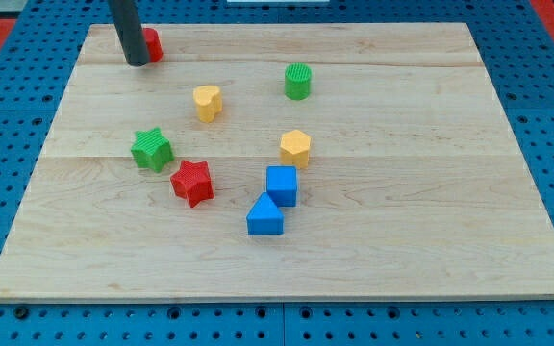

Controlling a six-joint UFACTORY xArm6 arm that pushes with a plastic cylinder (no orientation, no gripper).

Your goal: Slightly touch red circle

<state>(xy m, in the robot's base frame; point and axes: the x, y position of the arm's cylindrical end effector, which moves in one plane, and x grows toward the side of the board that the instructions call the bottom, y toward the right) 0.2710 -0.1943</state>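
The red circle (152, 44) sits near the top left corner of the wooden board (402, 240). The dark rod comes down from the view's top, and my tip (137, 61) rests on the board right against the red circle's left side, partly hiding it. They look to be touching. The other blocks lie further down the board, apart from the tip.
A yellow heart-like block (207, 101), a green cylinder (298, 82), a green star (151, 149), a red star (192, 182), a yellow hexagon (295, 148), a blue cube (281, 185) and a blue triangular block (264, 216) stand mid-board. A blue pegboard (8, 144) surrounds the board.
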